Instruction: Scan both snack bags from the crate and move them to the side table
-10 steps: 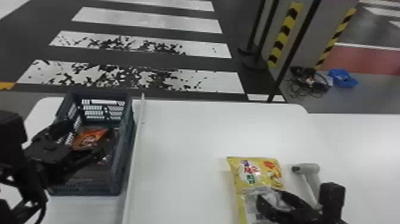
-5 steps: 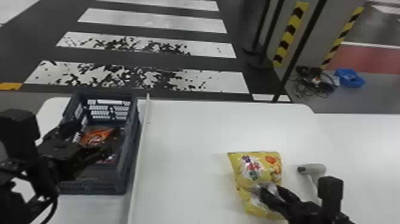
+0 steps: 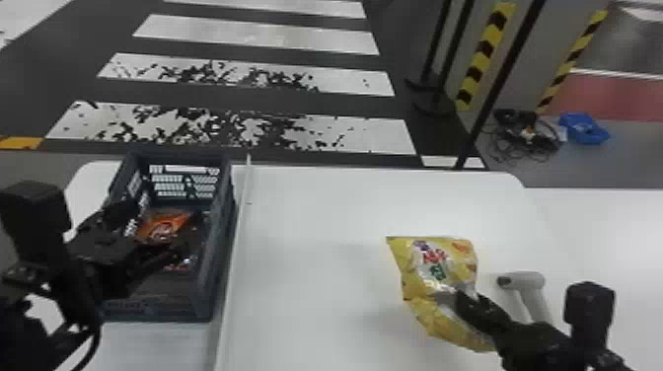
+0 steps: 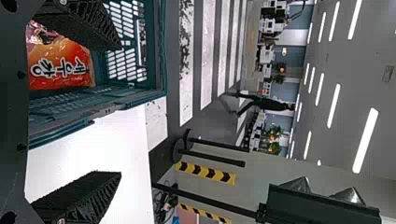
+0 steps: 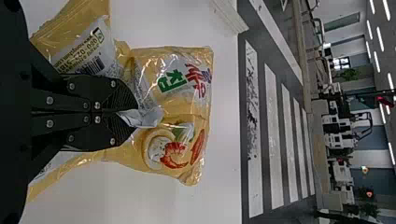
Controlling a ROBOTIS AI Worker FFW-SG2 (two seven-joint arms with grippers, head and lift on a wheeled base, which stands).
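Yellow snack bag (image 3: 417,281): pinched in the right pincer (image 3: 466,298), over the white table (image 3: 315,222). The two fingers were pressed together on a crumpled silvery fold of its wrapping; the printed part bulged out beyond their tips, and more of the bag lay bunched around them. Whether it touched the table, I couldn't tell.

Pale handheld scanner (image 3: 523,282): on the table, near the right pincer, just off to the robot's right of its tips.

Well to the robot's left of that pincer: dark crate (image 3: 217,261), with the left pincer (image 3: 165,222) reaching over it, fingers spread wide. Orange snack bag (image 4: 60,70) inside the crate, near one of those fingers.

A thin raised strip (image 3: 237,246) ran between the two pincers, alongside the crate. Farther out, past both: a striped crossing (image 3: 276,81) on the floor, and a blue bin (image 3: 584,129) beside tangled cables (image 3: 525,135).
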